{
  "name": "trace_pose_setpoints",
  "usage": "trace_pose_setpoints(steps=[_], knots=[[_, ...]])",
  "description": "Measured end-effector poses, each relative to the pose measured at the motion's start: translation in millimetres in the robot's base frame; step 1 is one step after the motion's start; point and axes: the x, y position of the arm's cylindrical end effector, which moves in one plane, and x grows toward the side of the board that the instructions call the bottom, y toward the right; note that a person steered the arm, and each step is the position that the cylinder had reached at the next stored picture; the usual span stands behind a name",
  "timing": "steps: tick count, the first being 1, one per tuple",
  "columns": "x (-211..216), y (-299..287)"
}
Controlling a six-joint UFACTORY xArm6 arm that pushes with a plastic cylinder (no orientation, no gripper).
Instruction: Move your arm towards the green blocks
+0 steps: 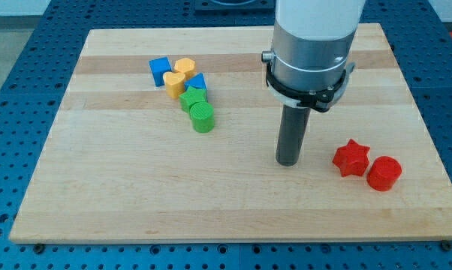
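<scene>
A green star block [192, 97] and a green cylinder [203, 118] sit together left of the board's middle, the cylinder just below the star. My tip [289, 161] rests on the board to the right of them, well apart from the green cylinder. The dark rod rises from it to the white arm at the view's top.
A blue block [160, 70], a yellow block [185, 67], a yellow heart-like block [174, 83] and another blue block [199, 82] cluster just above the green ones. A red star [351, 157] and a red cylinder [384, 173] lie right of my tip. The wooden board [98, 187] sits on a blue perforated table.
</scene>
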Motion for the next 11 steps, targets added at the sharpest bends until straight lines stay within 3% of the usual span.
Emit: trace_pose_setpoints(steps=[2, 4, 9, 11], knots=[[-2, 66], [-2, 59], [29, -189], [-56, -195]])
